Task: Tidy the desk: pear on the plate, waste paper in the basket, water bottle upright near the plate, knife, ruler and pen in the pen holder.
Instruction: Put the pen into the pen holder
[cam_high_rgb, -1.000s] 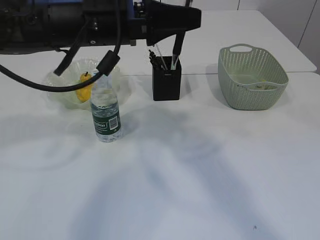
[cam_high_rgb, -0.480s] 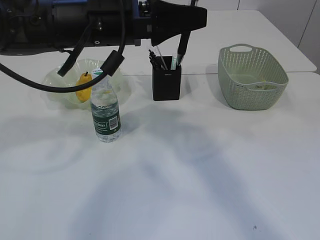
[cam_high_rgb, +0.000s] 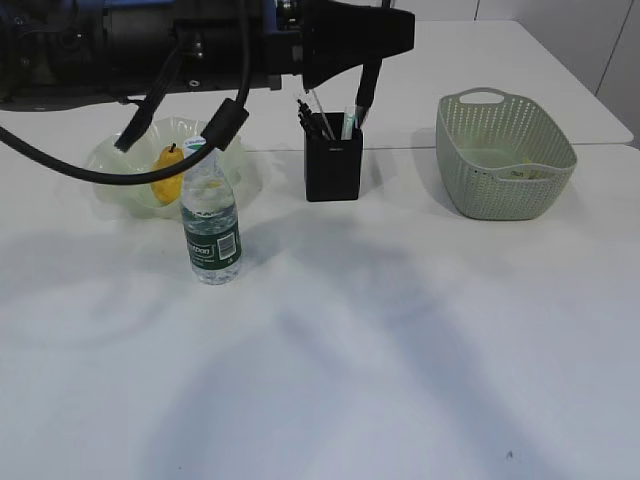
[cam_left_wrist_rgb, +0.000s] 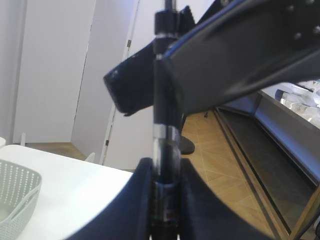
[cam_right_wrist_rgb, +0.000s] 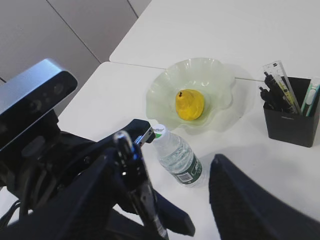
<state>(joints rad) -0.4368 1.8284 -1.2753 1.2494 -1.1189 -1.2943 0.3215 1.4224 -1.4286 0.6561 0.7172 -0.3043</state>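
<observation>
Yellow-orange pear (cam_right_wrist_rgb: 189, 104) on translucent pale-green plate (cam_right_wrist_rgb: 160, 95). Sage-green perforated basket (cam_high_rgb: 505, 150). Matte black pen holder (cam_high_rgb: 333, 167). Clear water bottle (cam_high_rgb: 211, 222), dark green label, white cap.

1. I've got a white table (cam_high_rgb: 400, 350) filling the lower frame, soft grey shadows across its middle.
2. A second white tabletop (cam_high_rgb: 470, 60) butts on behind, seam running across the upper frame.
3. Left wrist feed: white wall panels (cam_left_wrist_rgb: 55, 70) at left, herringbone wood floor (cam_left_wrist_rgb: 215, 165) lower right.
</observation>
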